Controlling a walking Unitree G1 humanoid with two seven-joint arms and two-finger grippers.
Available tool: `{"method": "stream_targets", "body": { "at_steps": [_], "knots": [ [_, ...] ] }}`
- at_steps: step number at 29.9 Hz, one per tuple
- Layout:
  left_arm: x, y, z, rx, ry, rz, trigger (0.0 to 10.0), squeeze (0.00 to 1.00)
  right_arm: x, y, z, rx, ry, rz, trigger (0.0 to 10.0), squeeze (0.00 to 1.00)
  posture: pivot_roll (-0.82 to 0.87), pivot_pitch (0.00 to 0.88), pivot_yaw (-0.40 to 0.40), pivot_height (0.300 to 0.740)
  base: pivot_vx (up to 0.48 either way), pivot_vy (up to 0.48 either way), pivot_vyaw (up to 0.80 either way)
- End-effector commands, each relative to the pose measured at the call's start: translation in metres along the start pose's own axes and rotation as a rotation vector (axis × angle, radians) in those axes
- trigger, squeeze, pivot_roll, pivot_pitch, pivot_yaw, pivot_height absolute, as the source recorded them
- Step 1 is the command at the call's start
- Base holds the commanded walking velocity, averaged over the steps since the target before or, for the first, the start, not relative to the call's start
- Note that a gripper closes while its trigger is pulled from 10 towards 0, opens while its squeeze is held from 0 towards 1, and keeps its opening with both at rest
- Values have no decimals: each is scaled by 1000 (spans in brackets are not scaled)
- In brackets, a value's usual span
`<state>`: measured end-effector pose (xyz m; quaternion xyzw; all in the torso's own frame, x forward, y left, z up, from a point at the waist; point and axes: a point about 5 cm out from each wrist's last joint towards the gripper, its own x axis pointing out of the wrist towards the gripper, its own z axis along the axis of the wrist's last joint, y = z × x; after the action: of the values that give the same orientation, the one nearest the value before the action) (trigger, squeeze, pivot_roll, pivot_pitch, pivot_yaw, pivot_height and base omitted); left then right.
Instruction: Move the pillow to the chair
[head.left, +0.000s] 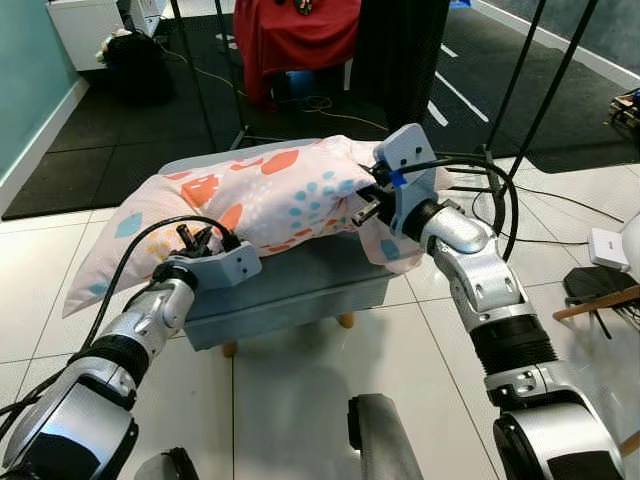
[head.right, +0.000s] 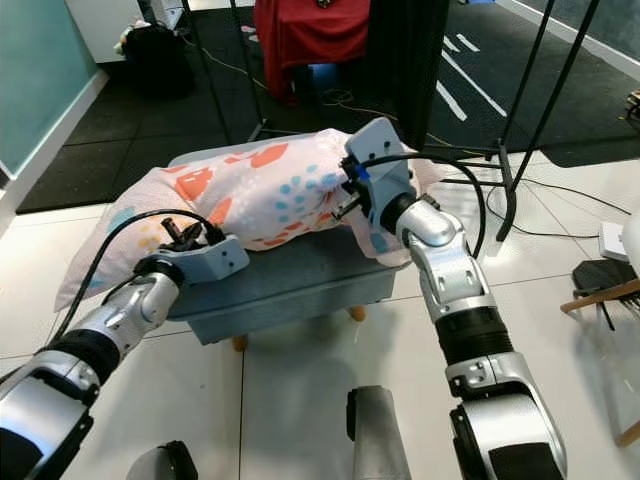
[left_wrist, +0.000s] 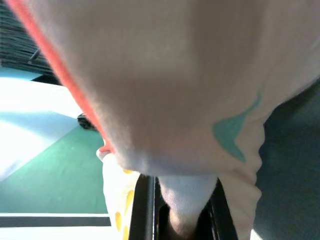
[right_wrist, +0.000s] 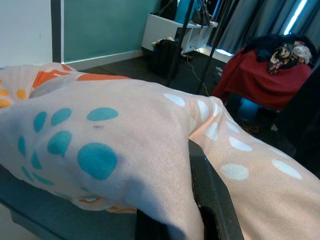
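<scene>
Pillow (head.left: 270, 195): we see it lying across grey stool (head.left: 300, 285).
L gripper (head.left: 197, 240): at 8 o'clock end, clamped on pillow fabric.
R gripper (head.left: 366, 205): at 3 o'clock end, pinching pillow too.

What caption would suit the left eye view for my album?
Both grippers, left and right, pinch a patterned pillow lying on a grey footstool.

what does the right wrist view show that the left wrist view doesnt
Only the right wrist view: the red cloth draped over furniture in the background, with dark stand poles in front, and the pillow's teal dots.

Only the left wrist view: a teal leaf shape on the fabric, an orange edge stripe and yellow marks.

Both: the pillow close up, its fabric pinched between that gripper's black fingers, and a teal wall behind.
</scene>
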<state>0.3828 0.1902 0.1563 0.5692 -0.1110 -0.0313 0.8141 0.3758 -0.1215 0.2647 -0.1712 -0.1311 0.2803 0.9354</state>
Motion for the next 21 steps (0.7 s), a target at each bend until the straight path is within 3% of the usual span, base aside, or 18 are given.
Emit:
{"method": "stream_targets", "body": {
  "at_steps": [1,2,3,5,7,8,9,10,11,12,13,16,17,21],
  "knots": [
    [-1,14,-12,10,34,53,0,0,0,2,10,26,-51,-2,0,0,-244,129,30,450,0,0,0],
    [-1,14,-12,10,34,53,0,0,0,2,10,26,-51,-2,0,0,-244,129,30,450,0,0,0],
    [0,26,-12,-46,33,125,0,0,-1,4,2,85,-29,-14,0,0,-233,109,26,450,0,0,0],
    [0,26,-12,-46,33,125,0,0,-1,4,2,85,-29,-14,0,0,-233,109,26,450,0,0,0],
    [0,47,-4,-214,7,269,0,0,-2,12,-5,198,-26,-5,0,0,-225,90,23,450,0,0,0],
    [0,47,-4,-214,7,269,0,0,-2,12,-5,198,-26,-5,0,0,-225,90,23,450,0,0,0],
    [-1,54,1,-301,-6,324,0,0,-2,16,-7,227,-35,11,0,0,-222,82,22,450,0,0,0],
    [-1,54,1,-301,-6,324,0,0,-2,16,-7,227,-35,11,0,0,-222,82,22,450,0,0,0],
    [-3,58,7,-393,-18,363,0,0,-1,22,-8,232,-37,31,0,0,-215,69,19,455,0,0,0],
    [-3,58,7,-393,-18,363,0,0,-1,22,-8,232,-37,31,0,0,-215,69,19,455,0,0,0],
    [-7,63,13,-479,-29,407,4196,0,0,27,-9,233,-37,50,0,0,-212,64,18,460,0,0,0],
    [-10,66,16,-531,-35,433,4196,0,1,29,-10,233,-37,60,0,0,-211,62,17,465,0,0,0],
    [-14,71,22,-579,-54,461,10000,0,2,34,-11,233,-32,74,0,0,-204,47,12,470,0,0,0],
    [-17,76,28,-608,-77,479,10000,0,4,38,-12,231,-29,88,0,0,-199,40,12,475,0,0,0]
  ]
}}
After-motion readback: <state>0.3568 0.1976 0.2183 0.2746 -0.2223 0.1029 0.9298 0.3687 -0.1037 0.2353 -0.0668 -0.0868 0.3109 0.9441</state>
